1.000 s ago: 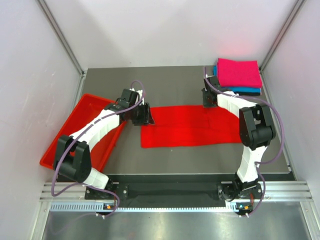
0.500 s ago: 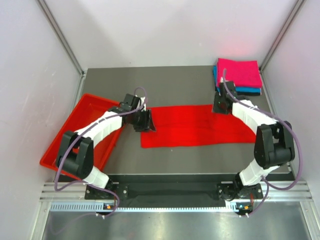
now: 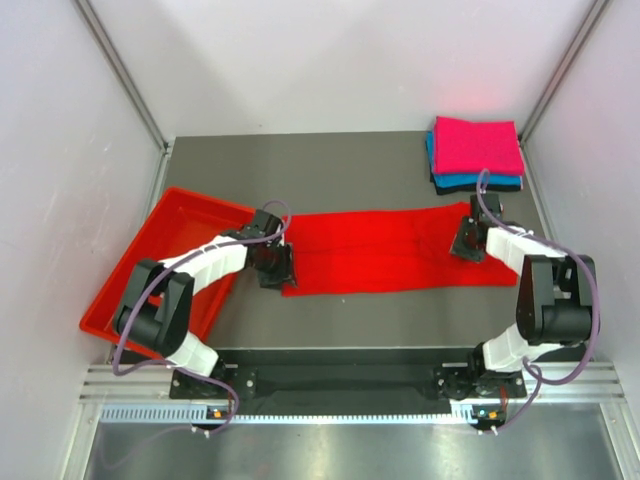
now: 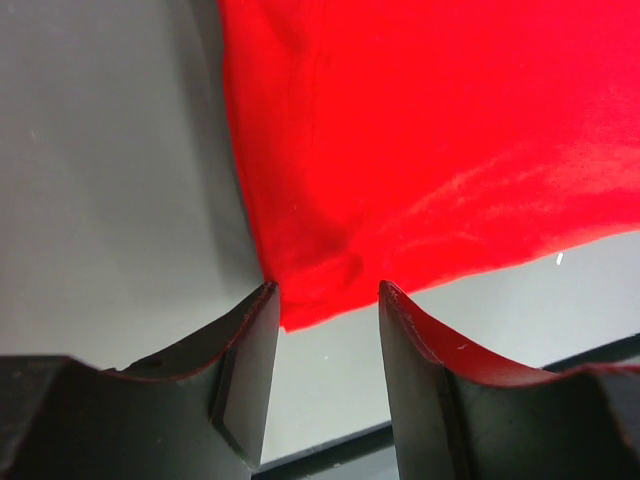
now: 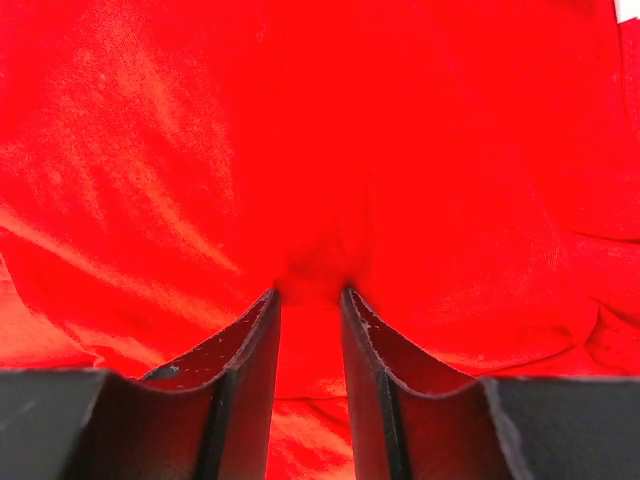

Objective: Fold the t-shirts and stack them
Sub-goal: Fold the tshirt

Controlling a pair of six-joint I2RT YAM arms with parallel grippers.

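**A:** Start at the left, taking 12 o'clock as the far side of the top view. What's there?

**B:** A rigid red plastic tray (image 3: 170, 225) at 9 o'clock on the grey counter (image 3: 350, 180). Just past its inner rim is the left gripper (image 3: 274, 264), low over the counter.

**A:** Holding anything?

**B:** No. Its wrist view shows the fingers (image 4: 250, 340) standing well apart. The near-left corner of the bright red soft cloth t-shirt (image 3: 380, 252) lies between them, not pinched.

**A:** And how does the shirt itself lie?

**B:** It's flat mid-counter, folded to a long band, with its long axis running 9 to 3 o'clock. From the left gripper the whole band stretches away toward 3 o'clock.

**A:** The other end?

**B:** The right gripper (image 3: 468, 243) sits on it, near the 3 o'clock end. Its jaws stand a little apart on the red cloth, and it lies flat beneath the tips, so I don't read that as a grip.

**A:** Then the stack?

**B:** That's at 12 o'clock from the right gripper, near but apart from it. A folded magenta-pink cloth t-shirt (image 3: 478, 145) lies on top of a teal-blue one (image 3: 480, 181).

**A:** So what does the next move turn on?

**B:** My guess is folding end to end along that axis. The left jaws would need to close on their corner first. The right arm is much nearer the stack.
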